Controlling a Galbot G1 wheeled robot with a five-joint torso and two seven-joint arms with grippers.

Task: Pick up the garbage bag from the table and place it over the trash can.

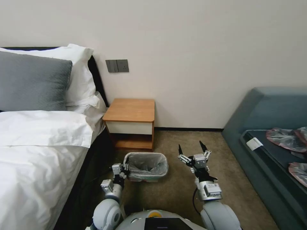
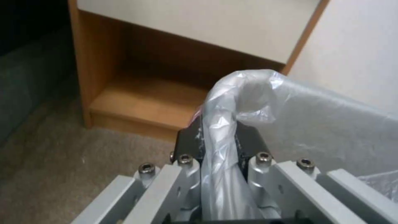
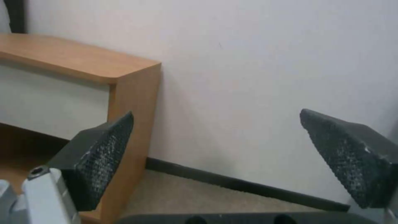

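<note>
Tight on the bed side, open carpet on the sofa side

The trash can point(image 1: 145, 166) stood just before the nightstand point(image 1: 131, 110), with the bed point(image 1: 38, 153) crowding its left; bare carpet point(image 1: 179, 188) lay to its right, seemingly unobstructed up to the sofa point(image 1: 255, 127).

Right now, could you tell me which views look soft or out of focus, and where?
Head view: evenly lit and sharp on the table and trash can. Left wrist view: soft throughout, the garbage bag in the left gripper blurred. Right wrist view: the right gripper fingers slightly soft.
</note>
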